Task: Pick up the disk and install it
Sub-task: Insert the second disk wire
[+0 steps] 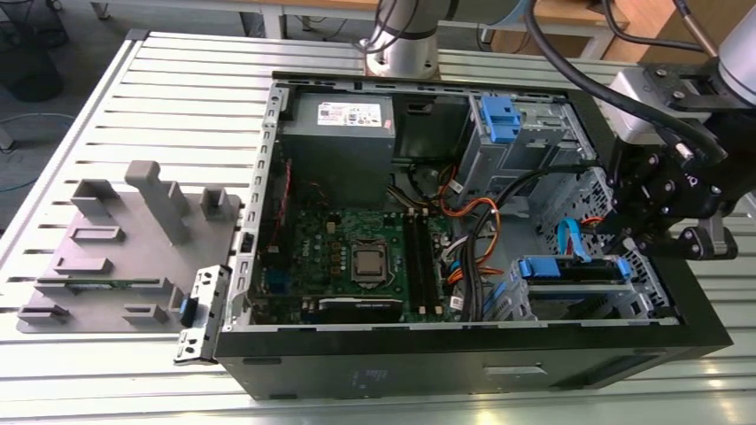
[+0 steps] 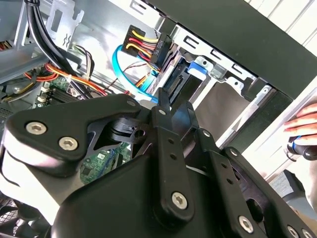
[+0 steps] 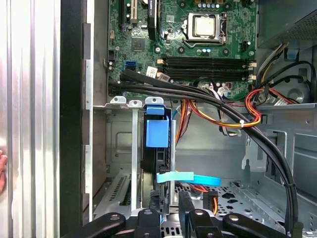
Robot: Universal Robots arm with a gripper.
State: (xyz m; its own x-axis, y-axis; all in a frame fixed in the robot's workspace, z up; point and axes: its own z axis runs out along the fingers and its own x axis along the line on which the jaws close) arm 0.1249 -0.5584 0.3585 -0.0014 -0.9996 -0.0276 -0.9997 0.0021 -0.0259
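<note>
Looks like robot lab or workshop. Long ribbed silver metal work table (image 1: 95, 115). Big open black computer case (image 1: 473, 354) lies on it, green circuit board (image 1: 319, 235) showing. Grey plastic holder block (image 1: 119, 239) beside it. Round silver robot arm base (image 1: 402, 44) stands behind.

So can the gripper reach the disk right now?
Probably yes: the gripper sits just off the disk standing in its bay, with open space between them. A light blue cable crossing nearby might get brushed.

print on the power supply sticker (image 1: 352, 112) cannot be read.
</note>
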